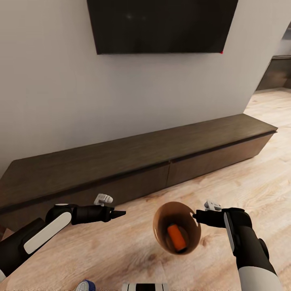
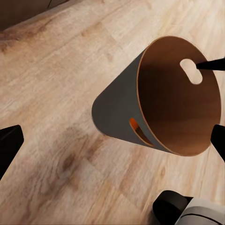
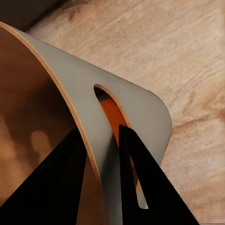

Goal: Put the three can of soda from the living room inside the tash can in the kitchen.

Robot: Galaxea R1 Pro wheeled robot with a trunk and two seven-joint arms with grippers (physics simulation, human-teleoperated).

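Note:
The trash can [image 1: 162,214] hangs tilted above the wood floor, brown inside and grey outside, its mouth turned up toward the head camera. My right gripper [image 1: 197,216] is shut on its rim beside a handle slot; in the right wrist view the two dark fingers [image 3: 140,168] pinch the wall [image 3: 136,108] from both sides. An orange soda can [image 1: 176,237] lies inside the bin, and its orange shows through a slot [image 2: 133,124]. My left gripper [image 1: 120,213] is open with nothing in it, to the left of the bin and apart from it. A blue can's top [image 1: 85,285] peeks in at the head view's lower edge.
A long, low dark-wood cabinet [image 1: 133,157] runs along the white wall ahead, under a black wall-mounted TV [image 1: 161,24]. Light plank floor [image 1: 246,182] lies in front of it and continues right past the wall's corner toward darker cabinets [image 1: 279,72].

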